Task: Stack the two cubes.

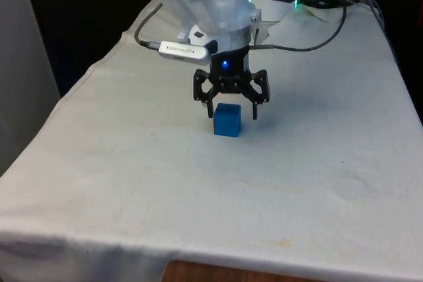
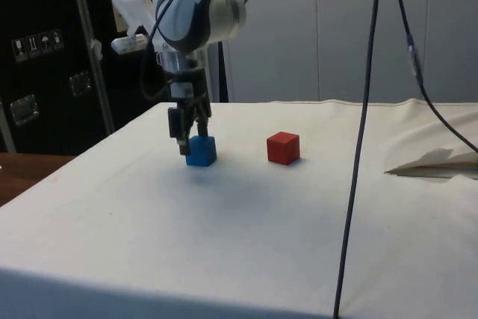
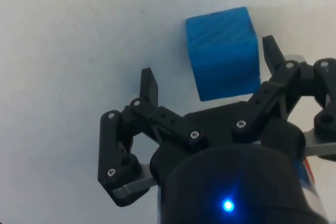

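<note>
Blue cube [image 1: 227,121] sits flat on the cloth, no long axis; spread, empty end effector [image 1: 231,109] just above it.

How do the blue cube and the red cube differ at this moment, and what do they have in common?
The blue cube sits right under the open gripper, between its spread fingers; the red cube stands apart with nothing near it. In colour, one is blue and the other red. In the side view both look about the same size, and both rest flat on the white cloth, unstacked.

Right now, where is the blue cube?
The blue cube sits on the white cloth, just under the open pincer; in the side view the red cube stands apart to its right.
</note>
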Controlling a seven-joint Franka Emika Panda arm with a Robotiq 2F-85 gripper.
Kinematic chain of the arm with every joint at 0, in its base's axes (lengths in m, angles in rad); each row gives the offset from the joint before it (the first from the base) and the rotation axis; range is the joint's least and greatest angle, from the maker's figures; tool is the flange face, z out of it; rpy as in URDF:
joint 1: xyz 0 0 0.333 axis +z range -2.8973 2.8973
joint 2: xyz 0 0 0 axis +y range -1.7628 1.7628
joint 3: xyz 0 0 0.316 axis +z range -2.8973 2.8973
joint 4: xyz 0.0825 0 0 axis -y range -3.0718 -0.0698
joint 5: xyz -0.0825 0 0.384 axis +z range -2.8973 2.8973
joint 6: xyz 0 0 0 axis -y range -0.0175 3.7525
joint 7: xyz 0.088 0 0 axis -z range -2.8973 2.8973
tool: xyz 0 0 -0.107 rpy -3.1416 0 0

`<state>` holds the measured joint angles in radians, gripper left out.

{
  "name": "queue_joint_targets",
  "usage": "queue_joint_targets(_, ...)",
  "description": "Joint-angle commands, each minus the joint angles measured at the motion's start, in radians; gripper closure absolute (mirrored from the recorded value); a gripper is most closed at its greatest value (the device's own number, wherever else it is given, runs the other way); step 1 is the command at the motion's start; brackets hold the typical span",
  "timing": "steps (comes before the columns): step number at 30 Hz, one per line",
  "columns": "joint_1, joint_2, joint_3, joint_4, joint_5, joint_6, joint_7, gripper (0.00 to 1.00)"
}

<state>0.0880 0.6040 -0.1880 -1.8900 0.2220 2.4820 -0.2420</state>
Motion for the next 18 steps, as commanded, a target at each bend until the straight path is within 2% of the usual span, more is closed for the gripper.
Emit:
queue_joint_targets(1, -0.006, 0.003, 0.012, -0.008, 0.016, 0.025, -0.010, 0.00)
queue_joint_targets(3, -0.006, 0.005, 0.015, -0.016, 0.019, 0.040, -0.010, 0.00)
queue_joint_targets(4, 0.000, 0.005, 0.006, -0.010, 0.005, 0.020, 0.000, 0.00)
queue_joint_targets(5, -0.006, 0.005, 0.017, -0.021, 0.020, 0.048, -0.011, 0.00)
queue_joint_targets(12, -0.003, 0.003, 0.031, -0.072, 0.020, 0.126, -0.007, 0.00)
queue_joint_targets(13, 0.000, 0.006, 0.023, -0.067, 0.009, 0.112, 0.000, 0.00)
queue_joint_targets(14, -0.003, 0.002, 0.031, -0.077, 0.019, 0.134, -0.006, 0.00)
queue_joint_targets(18, 0.000, 0.000, 0.030, -0.087, 0.015, 0.148, -0.004, 0.03)
